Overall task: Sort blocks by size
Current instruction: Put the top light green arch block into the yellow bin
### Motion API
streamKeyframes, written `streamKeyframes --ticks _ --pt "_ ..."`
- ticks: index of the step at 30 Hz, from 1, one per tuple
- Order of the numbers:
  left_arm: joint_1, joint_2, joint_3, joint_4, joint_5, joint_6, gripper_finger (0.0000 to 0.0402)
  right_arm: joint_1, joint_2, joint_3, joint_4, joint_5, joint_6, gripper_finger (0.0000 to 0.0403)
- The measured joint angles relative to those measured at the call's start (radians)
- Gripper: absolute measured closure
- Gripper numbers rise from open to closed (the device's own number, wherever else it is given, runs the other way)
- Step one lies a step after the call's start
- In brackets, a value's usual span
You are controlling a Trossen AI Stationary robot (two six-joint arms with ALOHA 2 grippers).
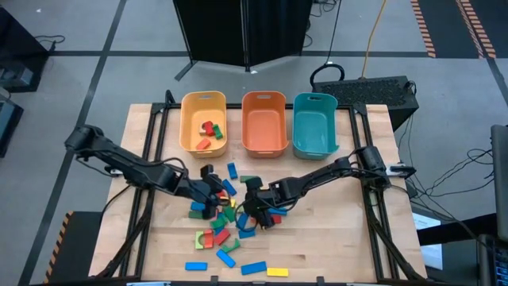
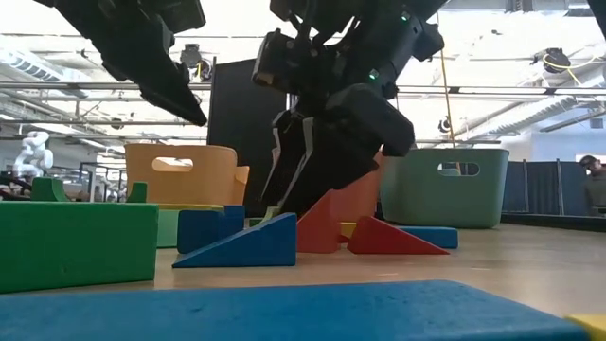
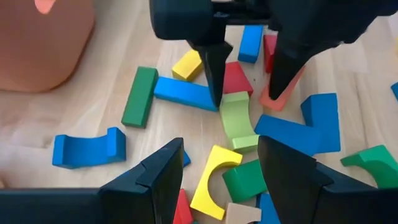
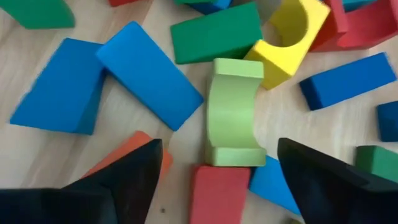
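Both pincers over the block pile

The right pincer [image 1: 248, 208] stands wide, empty, astride a light green arch [image 4: 234, 112]; the left pincer [image 1: 211, 195], beside it, is half-open, holding nothing.

We count three bins [image 1: 264, 121] on the surface [image 1: 357, 238]: one yellow, one orange, one teal. The yellow bin [image 1: 203, 121] holds about four blocks [image 1: 208, 132]. Two arms are present. The loose blocks overlap, preventing an exact count.
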State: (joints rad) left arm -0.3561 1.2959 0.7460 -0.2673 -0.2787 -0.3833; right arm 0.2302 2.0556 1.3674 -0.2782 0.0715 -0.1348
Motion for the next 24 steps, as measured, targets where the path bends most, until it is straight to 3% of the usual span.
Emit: streamKeyframes --ticks 4,12,24 --pt "0.000 0.025 0.000 -0.001 0.001 -0.011 0.0194 -0.004 0.015 0.000 0.017 0.001 0.022 0.0097" --pt "0.000 0.048 0.000 -0.003 0.005 -0.056 0.0194 -0.026 0.066 0.002 0.040 -0.011 0.057 0.0150" --pt "0.000 0.049 0.000 -0.010 0.024 -0.087 0.0194 -0.026 0.063 0.001 0.061 0.005 0.071 0.0288"
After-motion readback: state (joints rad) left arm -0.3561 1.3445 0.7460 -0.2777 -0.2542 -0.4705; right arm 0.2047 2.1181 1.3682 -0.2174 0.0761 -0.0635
